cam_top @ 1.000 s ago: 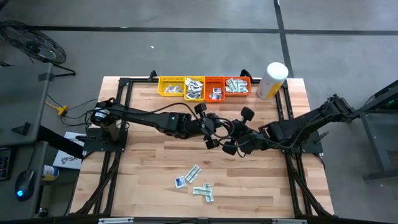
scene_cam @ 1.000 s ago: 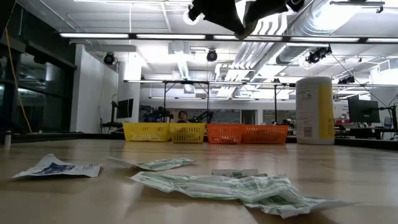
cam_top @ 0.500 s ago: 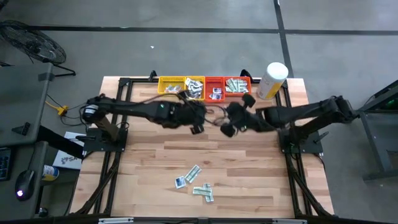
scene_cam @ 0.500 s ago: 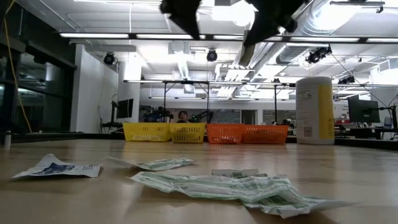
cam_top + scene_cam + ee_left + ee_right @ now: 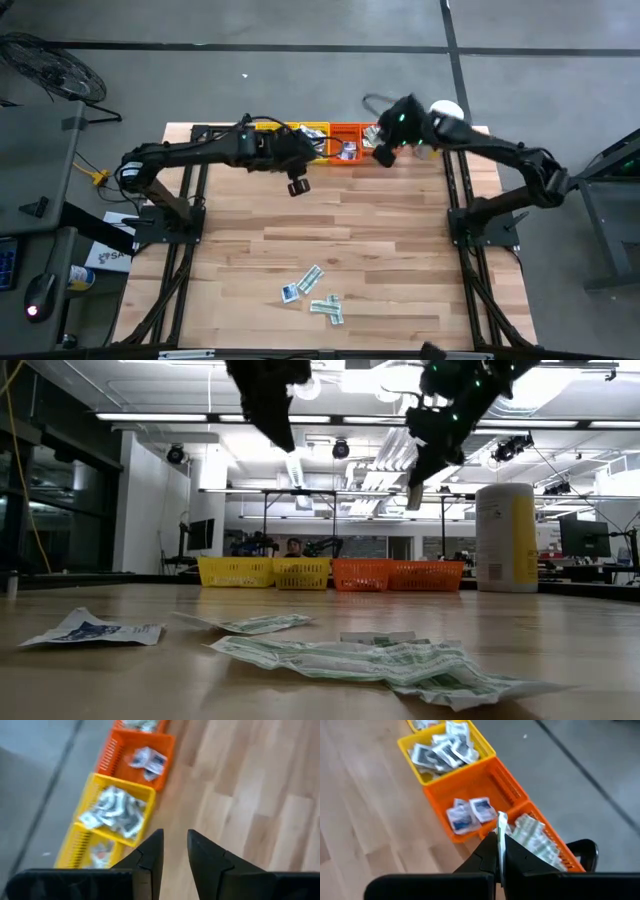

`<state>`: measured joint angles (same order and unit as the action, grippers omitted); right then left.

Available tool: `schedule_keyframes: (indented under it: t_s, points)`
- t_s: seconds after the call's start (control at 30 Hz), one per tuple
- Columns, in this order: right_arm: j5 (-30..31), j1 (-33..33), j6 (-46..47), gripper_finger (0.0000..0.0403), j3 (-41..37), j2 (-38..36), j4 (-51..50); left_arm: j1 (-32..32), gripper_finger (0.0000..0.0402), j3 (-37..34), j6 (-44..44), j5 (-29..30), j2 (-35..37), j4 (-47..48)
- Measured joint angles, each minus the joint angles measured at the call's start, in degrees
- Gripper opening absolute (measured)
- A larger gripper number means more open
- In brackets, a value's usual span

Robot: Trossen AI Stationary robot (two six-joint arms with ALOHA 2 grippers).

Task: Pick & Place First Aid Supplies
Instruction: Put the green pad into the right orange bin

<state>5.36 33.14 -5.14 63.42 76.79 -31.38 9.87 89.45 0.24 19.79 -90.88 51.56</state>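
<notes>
Orange trays (image 5: 362, 139) at top centre of the high view now lie under the right gripper (image 5: 500, 851), which has swung up from mid-table, clamped on a white-green strip (image 5: 502, 836): drop imminent. Left gripper (image 5: 175, 851), now slightly parted and empty, hangs beside the yellow trays (image 5: 290, 136). Loose packets (image 5: 313, 292) remain at lower centre.

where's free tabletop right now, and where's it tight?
Free: the wide wood between the tray row and the loose packets, plus both front corners. Tight: the back edge, with the trays, canister, left gripper and right gripper holding a strip.
</notes>
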Motion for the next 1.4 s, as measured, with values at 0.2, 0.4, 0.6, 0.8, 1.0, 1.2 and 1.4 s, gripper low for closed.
schedule_keyframes:
  t_s: [0.2,0.4,0.6,0.8,1.0,1.2,1.4]
  points:
    - [-15.55,12.4,-8.34,0.0,-0.17,0.62,1.49,4.74,0.0085,-12.98,0.93,-15.3,3.75,-15.39]
    - [-17.99,15.15,-11.5,0.0,-0.2,5.57,4.72,8.85,0.0085,-24.16,-0.5,-31.41,6.56,-29.23]
    - [-16.07,14.96,-14.55,0.0,-0.21,12.43,6.37,11.58,0.0085,-29.84,-1.01,-44.27,7.18,-34.66]
    - [-15.54,15.35,-18.17,0.0,1.77,18.16,5.89,13.13,0.0085,-31.91,-1.01,-47.65,7.18,-34.97]
    - [-14.71,15.35,-20.03,0.0,3.85,22.28,5.09,13.03,0.0085,-32.26,-0.92,-48.04,7.18,-35.21]
    - [-11.67,15.23,-20.04,0.0005,3.91,22.64,5.47,13.03,0.0085,-32.26,-0.66,-47.8,7.18,-35.51]
    - [-8.81,15.34,-19.12,0.0021,3.93,22.88,5.51,13.03,0.0085,-32.26,-0.49,-47.85,7.18,-36.92]
